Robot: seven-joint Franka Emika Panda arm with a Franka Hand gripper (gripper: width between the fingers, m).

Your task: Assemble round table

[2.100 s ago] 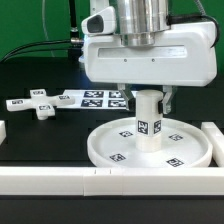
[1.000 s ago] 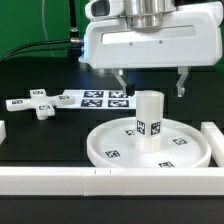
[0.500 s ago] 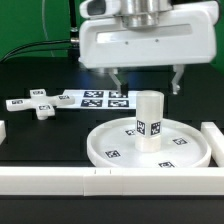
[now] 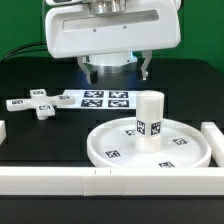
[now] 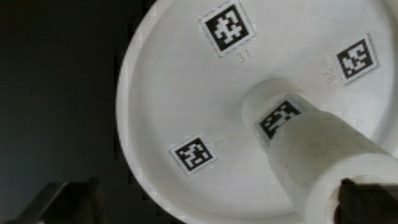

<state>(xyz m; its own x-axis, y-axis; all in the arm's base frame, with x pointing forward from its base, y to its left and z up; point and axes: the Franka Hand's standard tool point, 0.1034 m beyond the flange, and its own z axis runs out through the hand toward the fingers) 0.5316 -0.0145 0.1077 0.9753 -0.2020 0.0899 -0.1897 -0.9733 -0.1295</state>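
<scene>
Black tabletop filled the exterior view, with a long white border bar nearest the camera along the lower edge of the frame. A second bar sat at the lower right edge.

Just behind the front bar, in the lower right of the frame, lay the round rimmed disc, flat on the table with several square tags on its face. The short cylinder post stood upright on the middle of the disc, touching it, with two tags facing the camera.

Farther back, toward the exterior view's left, the cross-shaped piece lay flat on the table, well apart from the disc. Just beside it at mid frame was the marker board.

The gripper hung in the upper centre of the frame, above the marker board and clear of the post. Its jaws stood wide with nothing between them; one dark finger showed near the post's top but not touching it.

Behind the arm, upper left — green backdrop and dark cables.

The wrist view showed the disc close up with the post rising from it, and dark fingertips spread far apart — both out of focus.
</scene>
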